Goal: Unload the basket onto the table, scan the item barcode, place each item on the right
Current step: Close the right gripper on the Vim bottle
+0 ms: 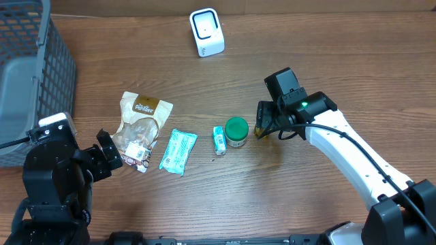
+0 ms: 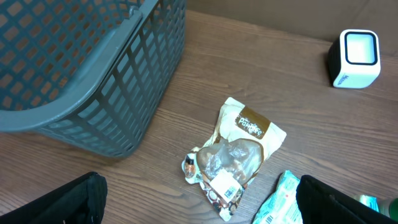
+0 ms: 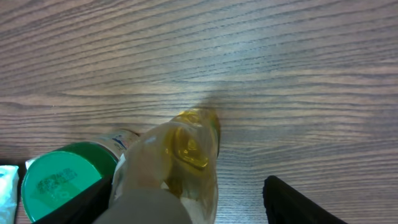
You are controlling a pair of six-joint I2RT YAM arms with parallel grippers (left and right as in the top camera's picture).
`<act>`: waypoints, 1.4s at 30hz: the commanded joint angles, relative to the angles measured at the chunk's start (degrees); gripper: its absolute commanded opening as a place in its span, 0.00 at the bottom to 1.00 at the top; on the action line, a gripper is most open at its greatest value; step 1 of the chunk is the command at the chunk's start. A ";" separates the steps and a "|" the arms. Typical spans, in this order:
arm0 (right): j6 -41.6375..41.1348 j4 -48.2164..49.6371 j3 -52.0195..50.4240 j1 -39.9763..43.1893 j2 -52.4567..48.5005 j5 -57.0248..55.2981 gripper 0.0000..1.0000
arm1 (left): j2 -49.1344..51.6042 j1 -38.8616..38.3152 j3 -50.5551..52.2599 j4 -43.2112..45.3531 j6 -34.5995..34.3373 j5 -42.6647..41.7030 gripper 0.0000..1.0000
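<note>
Nearest, the left gripper (image 1: 107, 154) sits at the table's (image 1: 327, 54) near left, fingers wide apart, with a snack bag (image 1: 142, 126) just ahead of it. Middle row: teal packet (image 1: 178, 151), small white tube (image 1: 219, 139), green-lidded jar (image 1: 236, 131). The right gripper (image 1: 263, 126) straddles a small yellow bottle (image 3: 186, 155) just beside the jar. Its fingers are apart, one clear of the bottle, and the jar crowds the other. Farther back, the white scanner (image 1: 206, 32) is well apart from the bottle. A grey basket (image 1: 27, 68) stands far left.

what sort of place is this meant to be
Probably a mock shop checkout for robot practice: a white barcode scanner at the far side, a grey basket at the left, and small groceries such as a snack bag and a green-lidded jar on the wooden table.
</note>
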State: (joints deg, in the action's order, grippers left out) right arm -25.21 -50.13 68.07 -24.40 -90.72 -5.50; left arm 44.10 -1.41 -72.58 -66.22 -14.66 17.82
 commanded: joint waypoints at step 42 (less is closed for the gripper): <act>2.54 2.05 -0.63 -1.55 -0.07 -2.19 0.66 | -0.24 0.31 -0.33 0.04 -0.13 0.61 0.99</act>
State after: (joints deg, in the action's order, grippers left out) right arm -22.87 -48.47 68.01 -25.67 -90.72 -6.46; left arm 44.10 -1.41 -72.58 -66.22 -14.66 17.82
